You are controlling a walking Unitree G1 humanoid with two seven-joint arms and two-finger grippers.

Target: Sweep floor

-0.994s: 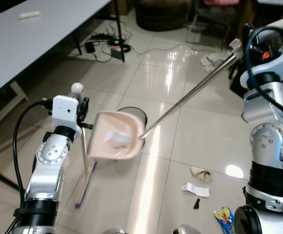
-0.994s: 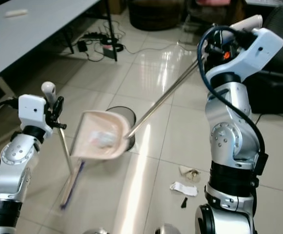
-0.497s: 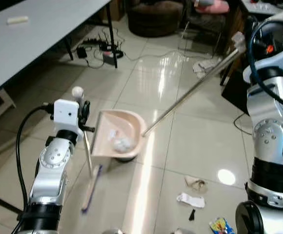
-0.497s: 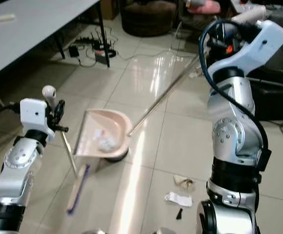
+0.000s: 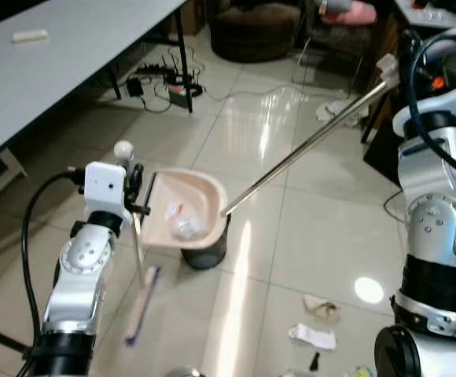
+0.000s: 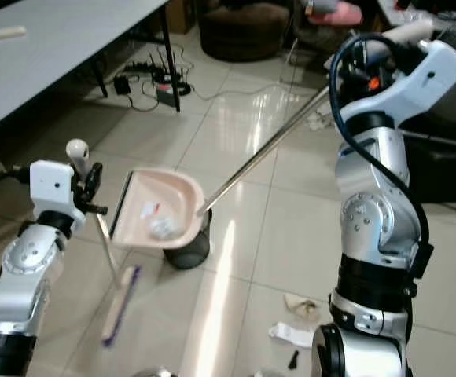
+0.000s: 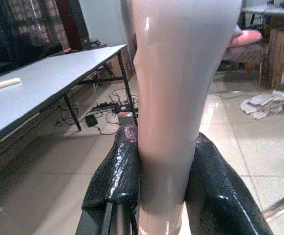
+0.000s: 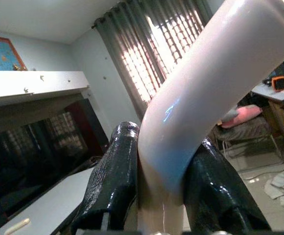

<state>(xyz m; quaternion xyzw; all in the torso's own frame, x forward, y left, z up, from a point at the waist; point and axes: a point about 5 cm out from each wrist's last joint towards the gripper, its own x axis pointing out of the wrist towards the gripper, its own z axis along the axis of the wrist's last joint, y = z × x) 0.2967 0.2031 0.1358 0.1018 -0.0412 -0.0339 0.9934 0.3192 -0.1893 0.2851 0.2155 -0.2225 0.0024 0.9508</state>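
Over the bin (image 5: 207,250), mid-floor, the dustpan (image 5: 182,210) hangs raised w/ a wad of paper rubbish (image 5: 182,224) lying in its scoop, not yet tipped out. Right gripper (image 8: 156,186) is clamped on the pan's cream handle end, up high by the robot's right shoulder; the long metal shaft (image 5: 307,145) runs down from there to the pan's rim. Left gripper (image 7: 164,191) is closed tight on the broom (image 5: 137,259) handle, fingers (image 7: 120,171) pressed to both sides; broom stands near upright just beside the pan on the robot's left, head (image 5: 141,308) resting on the tiles. Progress, by my reading: one load collected and positioned for dumping; dump itself outstanding. Remaining litter on floor near the robot's right leg: crumpled brown scrap (image 5: 322,306), white scrap (image 5: 313,336), small dark bit (image 5: 314,362). More white debris (image 5: 340,110) further off, beyond the shaft. Est. roughly half done at best; pan must be emptied into bin, then at least one more sweep pass for the pieces listed. Table (image 5: 47,55) along the left, cables (image 5: 165,78) under it; no action needed there, as far as seen.
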